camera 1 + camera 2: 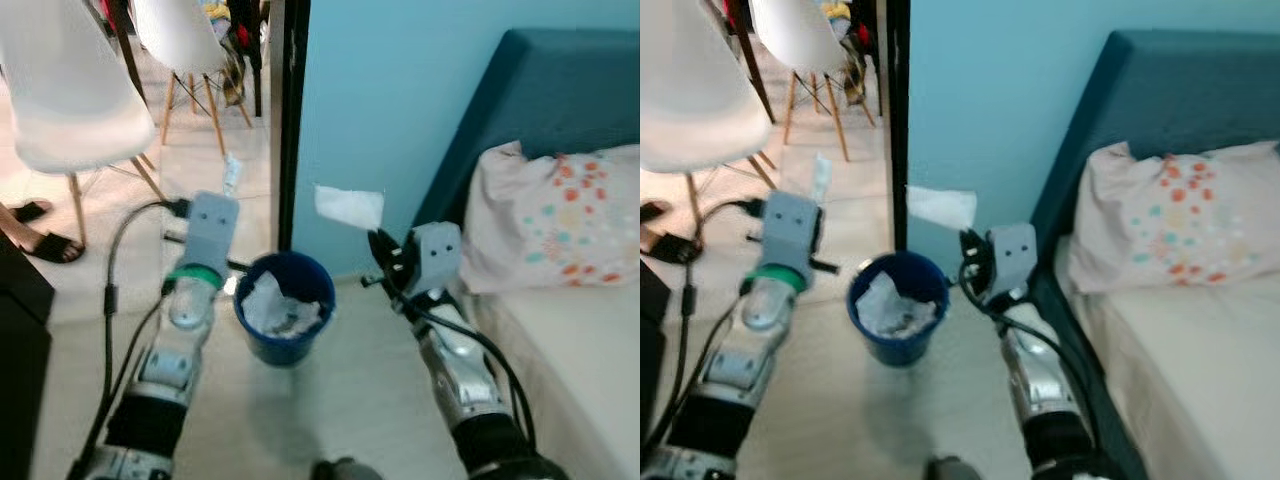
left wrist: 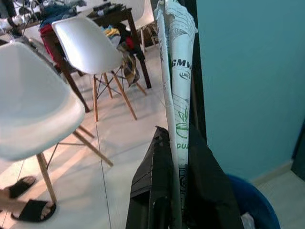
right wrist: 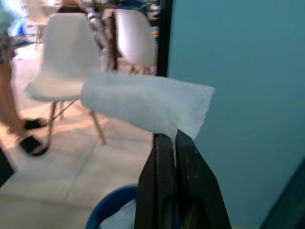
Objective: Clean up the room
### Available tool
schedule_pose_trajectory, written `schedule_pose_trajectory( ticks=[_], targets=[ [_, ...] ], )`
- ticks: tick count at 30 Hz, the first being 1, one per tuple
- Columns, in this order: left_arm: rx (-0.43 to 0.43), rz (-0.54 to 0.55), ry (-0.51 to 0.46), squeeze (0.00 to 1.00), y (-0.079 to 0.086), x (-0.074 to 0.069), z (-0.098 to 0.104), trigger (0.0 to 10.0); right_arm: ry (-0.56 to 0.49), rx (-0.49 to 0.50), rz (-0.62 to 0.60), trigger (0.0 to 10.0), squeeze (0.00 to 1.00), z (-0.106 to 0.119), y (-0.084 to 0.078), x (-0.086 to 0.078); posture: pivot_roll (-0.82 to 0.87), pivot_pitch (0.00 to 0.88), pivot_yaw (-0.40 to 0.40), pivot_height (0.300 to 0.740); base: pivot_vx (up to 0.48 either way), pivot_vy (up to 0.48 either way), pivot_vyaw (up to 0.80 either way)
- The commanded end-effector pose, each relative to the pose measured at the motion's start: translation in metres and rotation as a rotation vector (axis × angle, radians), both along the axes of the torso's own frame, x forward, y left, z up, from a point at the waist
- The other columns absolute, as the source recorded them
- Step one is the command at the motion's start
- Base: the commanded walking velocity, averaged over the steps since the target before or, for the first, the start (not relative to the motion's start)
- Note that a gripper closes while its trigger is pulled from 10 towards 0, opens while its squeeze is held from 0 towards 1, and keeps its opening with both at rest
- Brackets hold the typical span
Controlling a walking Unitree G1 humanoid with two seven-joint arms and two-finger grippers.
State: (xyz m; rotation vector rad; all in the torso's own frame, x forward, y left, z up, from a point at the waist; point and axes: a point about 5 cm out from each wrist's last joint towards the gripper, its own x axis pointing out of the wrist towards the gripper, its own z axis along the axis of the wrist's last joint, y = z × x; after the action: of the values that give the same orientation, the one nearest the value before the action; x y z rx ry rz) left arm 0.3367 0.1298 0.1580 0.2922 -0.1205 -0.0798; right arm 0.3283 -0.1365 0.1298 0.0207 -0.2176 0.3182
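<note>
A blue bin [image 1: 285, 345] stands on the floor between my arms, with crumpled white paper [image 1: 280, 310] inside it. My right gripper [image 1: 377, 243] is shut on a white tissue [image 1: 349, 206], held up to the right of the bin and above its rim. In the right wrist view the tissue [image 3: 143, 102] spreads out from the closed fingertips. My left gripper [image 1: 226, 198] is shut on a white printed wrapper [image 2: 177, 76], held left of the bin. The wrapper [image 1: 231, 172] sticks up beyond the fingers.
A teal wall [image 1: 400, 110] rises just behind the bin, beside a black door frame [image 1: 292, 120]. A bed [image 1: 570, 340] with a spotted pillow [image 1: 560, 215] is on the right. White chairs [image 1: 60, 90] stand at the left, with a person's sandalled feet [image 1: 40, 235] near them.
</note>
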Motion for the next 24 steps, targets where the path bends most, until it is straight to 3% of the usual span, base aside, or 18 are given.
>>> schedule_pose_trajectory(
  ticks=[1, 11, 15, 22, 24],
  targets=[
    [0.021, -0.002, 0.007, 0.00, 0.004, -0.001, -0.004, 10.0, 0.013, 0.001, 0.006, 10.0, 0.00, -0.002, 0.004, 0.000, -0.03, 0.022, -0.015, 0.713, 0.472, 0.000, 0.00],
    [0.044, -0.084, 0.006, 0.00, -0.004, -0.004, -0.004, 10.0, 0.022, 0.003, -0.013, 10.0, 0.00, -0.003, 0.002, 0.001, -0.03, 0.022, -0.015, 0.713, 0.472, 0.000, 0.00],
    [0.066, -0.229, 0.032, 0.00, -0.017, -0.010, -0.008, 10.0, 0.040, 0.001, -0.039, 10.0, 0.00, -0.006, -0.002, 0.002, -0.03, 0.025, -0.015, 0.713, 0.472, 0.000, 0.00],
    [0.091, -0.311, 0.065, 0.00, -0.025, -0.013, -0.014, 10.0, 0.053, -0.005, -0.057, 10.0, 0.00, -0.008, -0.005, 0.002, -0.04, 0.030, -0.014, 0.713, 0.467, 0.000, 0.00],
    [0.126, -0.418, 0.141, 0.00, -0.035, -0.021, -0.026, 10.0, 0.085, -0.047, -0.091, 10.0, 0.00, -0.013, -0.008, 0.003, -0.04, 0.031, -0.014, 0.713, 0.210, 0.000, 0.00]
  ],
)
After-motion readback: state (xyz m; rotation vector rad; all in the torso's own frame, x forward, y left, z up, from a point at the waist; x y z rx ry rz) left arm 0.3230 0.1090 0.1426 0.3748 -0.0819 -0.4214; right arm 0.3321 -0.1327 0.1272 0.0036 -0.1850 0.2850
